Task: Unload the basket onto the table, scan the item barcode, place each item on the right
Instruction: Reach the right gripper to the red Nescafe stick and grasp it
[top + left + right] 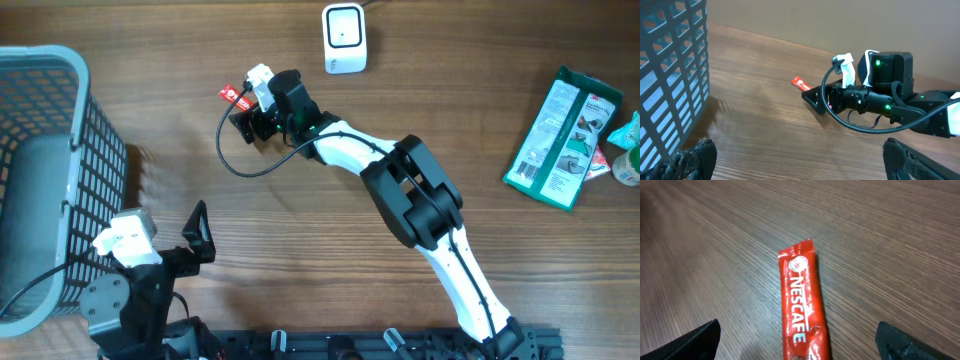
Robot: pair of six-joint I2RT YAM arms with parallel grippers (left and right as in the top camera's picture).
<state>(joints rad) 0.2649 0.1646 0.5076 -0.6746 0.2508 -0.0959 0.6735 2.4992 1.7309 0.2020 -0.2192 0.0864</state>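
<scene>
Sachet [802,305] lies flat on the desk [890,240], lower centre of my wrist view, beneath the wide-apart right tool [800,342]; left tool [197,235] apart too.

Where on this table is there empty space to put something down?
Bare wood lies between the right arm and the green packet, and along the far edge between the basket and the white scanner. It is crowded around the red sachet, by the right gripper.
</scene>
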